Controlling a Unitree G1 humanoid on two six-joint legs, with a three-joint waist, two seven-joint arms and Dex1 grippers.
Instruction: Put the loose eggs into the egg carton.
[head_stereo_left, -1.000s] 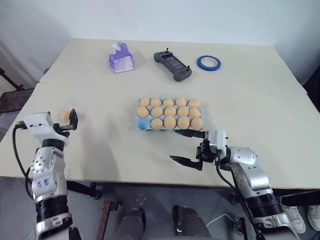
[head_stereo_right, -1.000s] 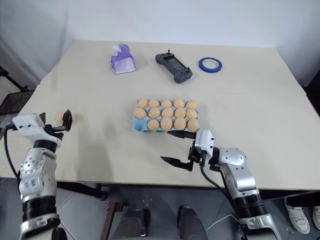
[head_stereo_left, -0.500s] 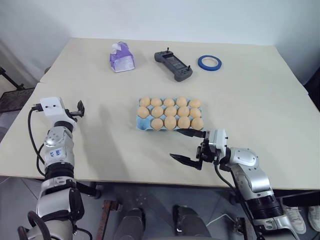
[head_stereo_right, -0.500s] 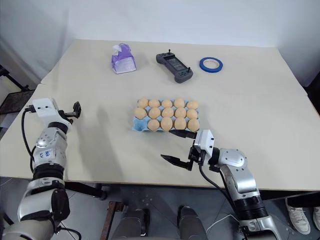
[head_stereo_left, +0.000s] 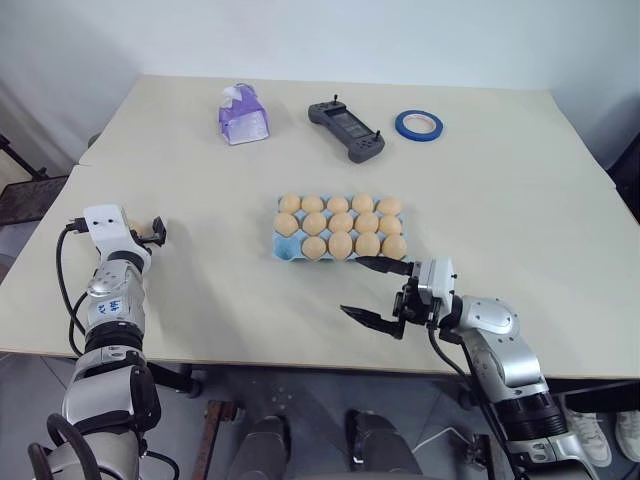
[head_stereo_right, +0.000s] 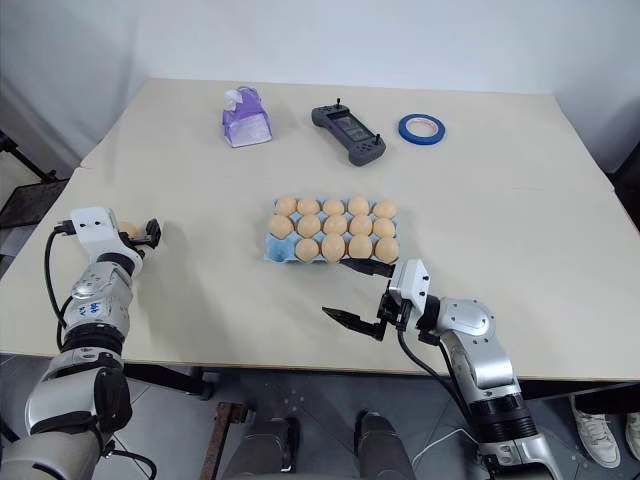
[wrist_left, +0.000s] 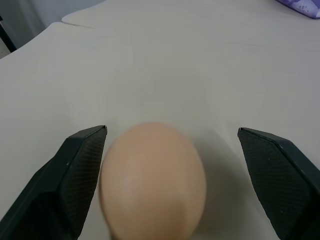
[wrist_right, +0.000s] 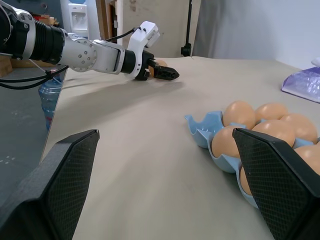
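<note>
Left gripper (wrist_left: 170, 165) is seen with its fingers spread apart around a loose egg (wrist_left: 153, 180) lying on the table (head_stereo_left: 520, 190) near its left edge; contact cannot be confirmed. Right gripper (head_stereo_left: 377, 292) is held wide open just before the egg carton (head_stereo_left: 285, 250), in which fourteen eggs are seated and the near-left cup is bare.

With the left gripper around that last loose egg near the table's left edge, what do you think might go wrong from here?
1. The egg sits off-centre between the left gripper's open fingers, close to one finger; closing may nudge or roll it.
2. It lies near the table edge and might roll off.
3. The only empty cup of the egg carton is the near-left corner, beside packed eggs; a careless placement may knock them.
</note>
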